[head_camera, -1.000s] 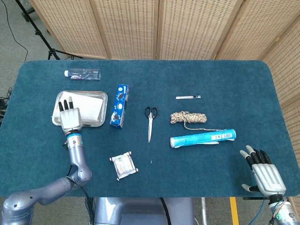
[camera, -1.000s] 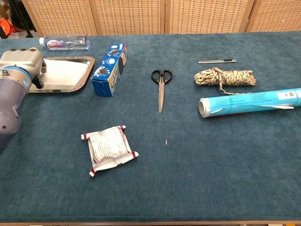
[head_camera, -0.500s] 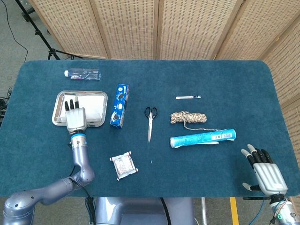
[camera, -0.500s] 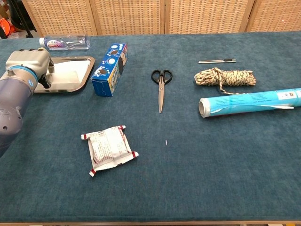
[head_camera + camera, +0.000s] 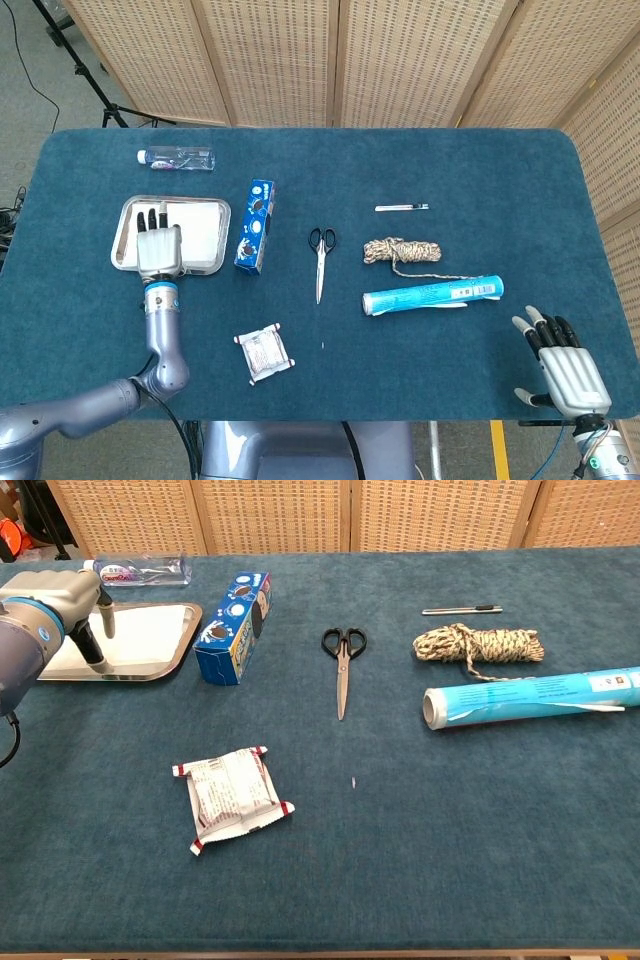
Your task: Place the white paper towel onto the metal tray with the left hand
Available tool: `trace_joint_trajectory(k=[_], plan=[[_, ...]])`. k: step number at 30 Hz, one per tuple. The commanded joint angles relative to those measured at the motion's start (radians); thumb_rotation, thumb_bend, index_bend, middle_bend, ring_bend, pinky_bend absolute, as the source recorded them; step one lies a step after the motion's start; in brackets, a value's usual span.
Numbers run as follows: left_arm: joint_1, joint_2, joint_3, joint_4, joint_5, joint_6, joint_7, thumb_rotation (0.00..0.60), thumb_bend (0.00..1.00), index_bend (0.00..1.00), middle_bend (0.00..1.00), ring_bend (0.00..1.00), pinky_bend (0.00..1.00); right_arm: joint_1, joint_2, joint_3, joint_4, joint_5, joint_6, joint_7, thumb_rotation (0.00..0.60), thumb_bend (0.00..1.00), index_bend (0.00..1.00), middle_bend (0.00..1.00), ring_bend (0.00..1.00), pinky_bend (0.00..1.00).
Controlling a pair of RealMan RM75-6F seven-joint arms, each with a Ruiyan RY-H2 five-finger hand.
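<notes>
Towel (image 5: 196, 229) lies flat in the tray (image 5: 128, 215), so placement looks done. Your left hand (image 5: 158, 246) hovers over the tray's near edge, fingers spread, holding nothing (right hand (image 5: 560, 362) idle, open too). Next: lift clear without dragging the towel.

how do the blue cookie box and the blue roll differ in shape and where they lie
The cookie box is a short, dark blue, flat-sided carton; the roll is a longer, light blue round tube. The box lies right beside the metal tray, pointing away from the robot; the roll lies crosswise, just in front of the rope bundle. Both rest flat on the blue table, untouched by either robot hand.
</notes>
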Motion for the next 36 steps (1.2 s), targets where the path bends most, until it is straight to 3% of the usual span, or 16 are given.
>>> trace_joint_trajectory(k=[1,15,21,25,28,31,36], plan=[[0.005,0.019,0.006,-0.028,0.0,0.007,-0.002,0.6,0.16,0.48,0.0,0.0,0.0,-0.001,-0.001,0.001,0.002,-0.001,0.001,0.002,0.6,0.0,0.1,0.0,0.0,0.0],[0.005,0.076,0.001,-0.14,0.056,0.064,-0.06,0.6,0.16,0.48,0.0,0.0,0.0,-0.003,-0.004,0.0,0.002,-0.007,0.005,-0.001,0.6,0.0,0.1,0.0,0.0,0.0],[0.029,0.129,-0.016,-0.277,0.08,0.084,-0.128,0.6,0.17,0.48,0.0,0.0,0.0,-0.003,-0.002,-0.001,0.001,-0.01,0.003,-0.001,0.6,0.0,0.1,0.0,0.0,0.0],[0.054,0.167,-0.007,-0.352,0.113,0.1,-0.18,0.6,0.23,0.48,0.0,0.0,0.0,-0.004,0.0,-0.003,-0.001,-0.017,0.006,0.003,0.6,0.0,0.1,0.0,0.0,0.0],[0.065,0.188,0.006,-0.37,0.134,0.098,-0.21,0.6,0.37,0.47,0.0,0.0,0.0,-0.005,0.002,-0.004,-0.004,-0.019,0.006,0.002,0.6,0.0,0.1,0.0,0.0,0.0],[0.078,0.224,0.001,-0.418,0.083,0.042,-0.246,0.6,0.47,0.43,0.0,0.0,0.0,-0.005,0.003,-0.005,-0.005,-0.022,0.006,0.001,0.6,0.0,0.1,0.0,0.0,0.0],[0.068,0.31,-0.012,-0.519,-0.085,-0.039,-0.207,0.6,0.49,0.37,0.0,0.0,0.0,-0.005,0.004,-0.005,-0.005,-0.022,0.005,0.003,0.6,0.0,0.1,0.0,0.0,0.0]])
